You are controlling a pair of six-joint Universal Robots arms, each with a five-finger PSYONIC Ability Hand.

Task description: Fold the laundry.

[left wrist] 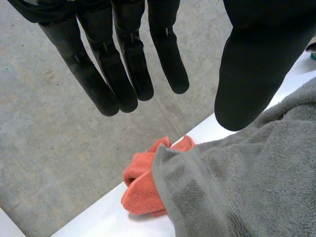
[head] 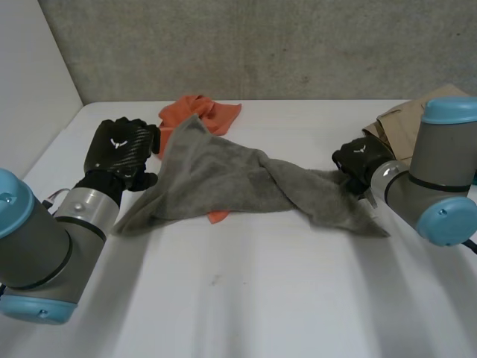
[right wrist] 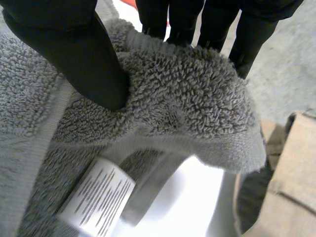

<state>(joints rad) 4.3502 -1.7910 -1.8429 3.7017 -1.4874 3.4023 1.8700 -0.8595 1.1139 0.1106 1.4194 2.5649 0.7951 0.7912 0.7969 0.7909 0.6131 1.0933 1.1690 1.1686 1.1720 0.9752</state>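
Observation:
A grey towel [head: 223, 179] lies crumpled and stretched across the white table [head: 261, 298] between my two hands. My right hand [head: 360, 158] is shut on its right end: in the right wrist view the thumb [right wrist: 84, 54] presses a bunched edge of the grey towel [right wrist: 187, 98] against the fingers behind it, and a white label [right wrist: 98, 197] hangs just below. My left hand [head: 119, 149] is at the towel's raised left corner. Its fingers [left wrist: 123, 74] are straight and spread, with the grey towel [left wrist: 247, 182] below the thumb and not pinched.
An orange cloth [head: 200, 112] lies bunched behind the towel near the table's far edge, beyond my left fingertips [left wrist: 143, 192]; a bit of orange [head: 218, 216] pokes out under the towel. A tan paper bag sits at the back right, beside my right hand [right wrist: 291, 173].

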